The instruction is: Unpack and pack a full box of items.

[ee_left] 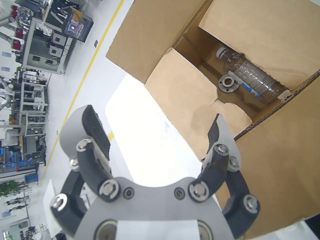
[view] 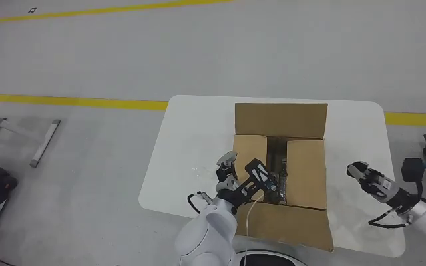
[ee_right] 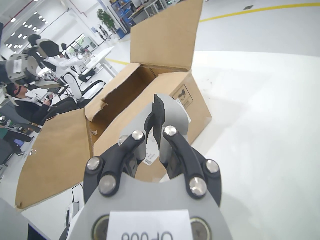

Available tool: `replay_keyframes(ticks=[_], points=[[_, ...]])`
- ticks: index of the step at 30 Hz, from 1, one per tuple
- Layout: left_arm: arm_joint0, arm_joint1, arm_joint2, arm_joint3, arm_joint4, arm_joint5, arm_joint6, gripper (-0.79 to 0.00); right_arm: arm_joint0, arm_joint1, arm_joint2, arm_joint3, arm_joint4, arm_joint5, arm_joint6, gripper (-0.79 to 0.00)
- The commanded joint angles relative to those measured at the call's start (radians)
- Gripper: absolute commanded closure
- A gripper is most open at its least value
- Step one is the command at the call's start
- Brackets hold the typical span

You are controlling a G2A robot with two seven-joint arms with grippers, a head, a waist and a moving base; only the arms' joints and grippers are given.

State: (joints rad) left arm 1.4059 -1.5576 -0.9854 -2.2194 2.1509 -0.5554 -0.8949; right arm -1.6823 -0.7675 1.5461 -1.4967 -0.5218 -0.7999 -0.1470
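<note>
Well, the white tabletop (view: pixel 193 153) carries one big cardboard box (view: pixel 306 173), which stands in the middle of it, a little toward my right side. Its far flap stands up and its near flap hangs outward over the near edge of the tabletop. The two side flaps lean inward and cover part of the opening, with a dark gap between them. My left gripper (ee_left: pixel 152 116) hangs above the near left corner of the box, over the left side flap, and its fingers are spread wide with nothing between them. My right gripper (ee_right: pixel 157 108) is over the bare tabletop to the right of the box, apart from it, and its fingers are pressed together on nothing. Inside the box a clear plastic bottle (ee_left: pixel 252 76) lies on its side on the bottom, and a small metal ring (ee_left: pixel 228 83) lies just beside it.
</note>
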Motion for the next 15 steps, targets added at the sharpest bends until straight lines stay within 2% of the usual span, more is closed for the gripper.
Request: replay_keyframes(ticks=[1,7,10,15], points=[[0.0,0.0,0.0,0.0,0.0,0.0,0.0,-0.785,0.025,-0.01,-0.045,0.011,-0.02,0.019,0.006,0.0],[-0.019,0.0,0.014,0.04,0.016,0.023,0.039,-0.785,0.069,-0.032,-0.115,0.027,-0.127,0.06,-0.033,0.0],[-0.062,-0.007,0.047,0.081,0.013,0.038,0.044,-0.785,0.067,-0.037,-0.116,0.045,-0.143,0.051,-0.06,0.0],[-0.156,-0.029,0.118,0.214,0.012,0.076,-0.014,-0.785,0.055,-0.041,-0.088,0.068,-0.147,0.03,-0.086,0.0]])
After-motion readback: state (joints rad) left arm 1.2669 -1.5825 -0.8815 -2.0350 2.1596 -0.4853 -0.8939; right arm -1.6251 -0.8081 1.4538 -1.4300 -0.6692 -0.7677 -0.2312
